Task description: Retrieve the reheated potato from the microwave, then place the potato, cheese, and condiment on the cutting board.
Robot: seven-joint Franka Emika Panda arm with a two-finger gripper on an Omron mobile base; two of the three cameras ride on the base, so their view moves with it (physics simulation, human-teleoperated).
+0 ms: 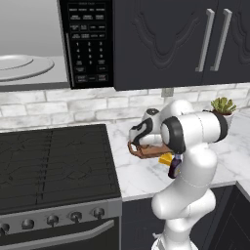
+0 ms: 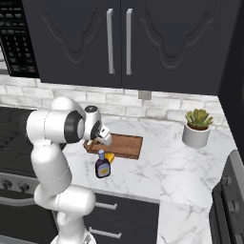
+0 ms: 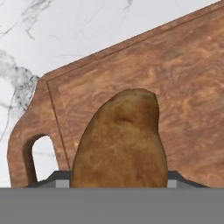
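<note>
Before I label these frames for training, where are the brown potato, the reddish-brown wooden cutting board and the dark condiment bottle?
brown potato [image 3: 120,140], hand view, middle of its skin.
reddish-brown wooden cutting board [image 2: 125,144], right base view, bare top surface.
dark condiment bottle [image 2: 102,167], right base view, its label.

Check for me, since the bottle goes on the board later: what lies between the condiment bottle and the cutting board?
The cheese wedge lies between the condiment bottle and the cutting board, in the right base view.

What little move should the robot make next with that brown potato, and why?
Probably lower the lumpy brown potato a bit and let go. The tool holds it over the handle end of the reddish-brown wooden cutting board, and bare board lies under it, so it seems ready to set down.
</note>
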